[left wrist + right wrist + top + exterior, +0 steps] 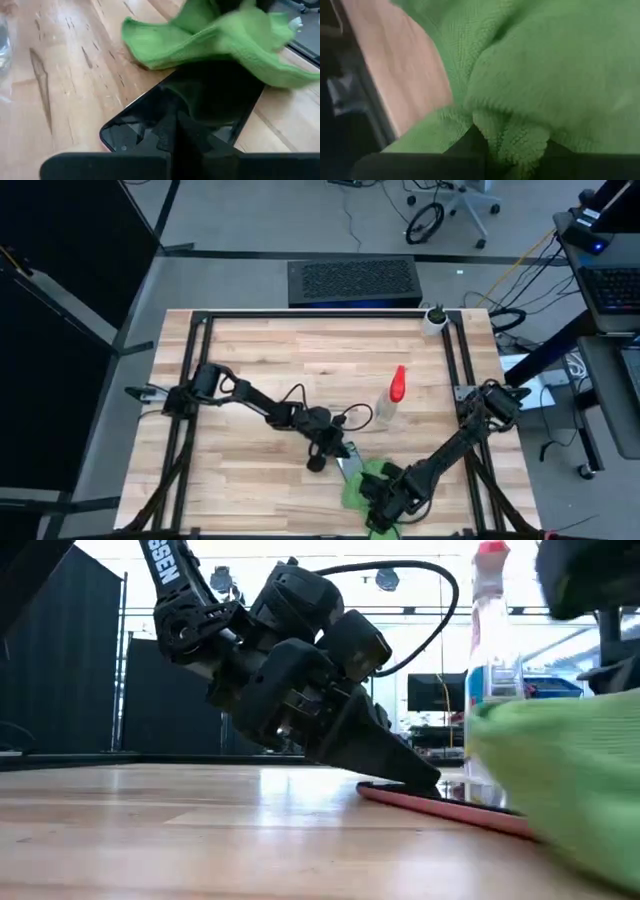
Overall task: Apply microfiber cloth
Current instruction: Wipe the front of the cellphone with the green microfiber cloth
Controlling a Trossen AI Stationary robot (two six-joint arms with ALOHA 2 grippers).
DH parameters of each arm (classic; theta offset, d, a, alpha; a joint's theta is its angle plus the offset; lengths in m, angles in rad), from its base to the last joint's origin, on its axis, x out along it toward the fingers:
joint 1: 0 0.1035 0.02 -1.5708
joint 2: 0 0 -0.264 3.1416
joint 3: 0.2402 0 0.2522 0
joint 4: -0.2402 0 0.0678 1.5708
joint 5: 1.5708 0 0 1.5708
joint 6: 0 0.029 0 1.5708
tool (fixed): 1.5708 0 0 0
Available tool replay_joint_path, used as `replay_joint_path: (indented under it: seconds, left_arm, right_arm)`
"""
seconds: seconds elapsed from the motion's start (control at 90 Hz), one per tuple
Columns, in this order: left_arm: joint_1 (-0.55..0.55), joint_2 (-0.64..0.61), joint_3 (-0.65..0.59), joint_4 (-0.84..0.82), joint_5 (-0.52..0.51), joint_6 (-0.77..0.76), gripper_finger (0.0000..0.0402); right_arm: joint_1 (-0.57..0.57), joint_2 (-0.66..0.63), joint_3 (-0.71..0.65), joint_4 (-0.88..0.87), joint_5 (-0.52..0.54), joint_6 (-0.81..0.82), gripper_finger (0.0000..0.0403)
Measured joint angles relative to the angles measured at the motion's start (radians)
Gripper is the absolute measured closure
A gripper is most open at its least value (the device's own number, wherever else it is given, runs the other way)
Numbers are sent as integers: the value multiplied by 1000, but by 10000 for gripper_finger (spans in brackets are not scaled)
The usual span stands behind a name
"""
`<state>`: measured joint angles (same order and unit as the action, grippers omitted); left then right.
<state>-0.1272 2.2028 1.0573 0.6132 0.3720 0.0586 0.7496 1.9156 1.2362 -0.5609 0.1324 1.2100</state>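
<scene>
A black phone (210, 95) with a reddish edge (440, 806) lies flat on the wooden table near the front middle. My left gripper (328, 453) is shut, with its fingertips down on the phone's far-left end. The bright green microfiber cloth (368, 483) lies bunched over the phone's other end (225, 40). My right gripper (386, 502) is at the cloth's near-right part and is shut on it. The cloth fills the right wrist view (535, 65). My left gripper presses its shut fingertips (186, 131) down on the phone's glass (150, 120), near the end away from the cloth. The fingers slant down from the table's left (400, 768). The phone lies flat on the table. My right gripper pinches a bunched fold of the cloth (516, 142) between its two fingers, several layers thick. The rest of the cloth spreads ahead of the fingers, resting on the table and over one end of the phone (235, 60).
A clear spray bottle with a red nozzle (392, 396) stands just behind the phone and cloth (490, 670). A black frame rail (455, 370) runs along the table's right side and another along the left. There is bare wood at the table's far and left parts.
</scene>
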Motion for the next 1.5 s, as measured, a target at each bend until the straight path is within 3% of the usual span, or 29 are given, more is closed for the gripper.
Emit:
replay_joint_path:
  seconds: [0.222,0.3,0.622,0.811,0.978,1.056,1.289,1.5]
  left_arm:
    - [0,0,0,1,0,0,401]
    - [0,0,0,1,-1,-1,401]
    - [-5,0,0,0,-6,-1,401]
    - [-4,0,0,3,-4,-1,401]
    - [-4,0,0,3,-4,-1,401]
    - [-4,0,0,2,-4,-1,401]
    - [-4,0,0,6,-1,-2,401]
    - [-3,0,-1,12,2,-21,401]
  right_arm:
    - [-30,-93,3,-129,302,9,378]
    - [-64,-82,3,-127,333,-12,378]
    - [-109,47,7,-75,169,-24,378]
    - [-49,25,6,-47,90,22,378]
    - [-22,24,4,-52,-86,15,378]
    - [-16,3,2,-70,-86,9,378]
    - [-43,-92,3,-68,309,-26,378]
    - [-108,-15,3,-6,322,-79,378]
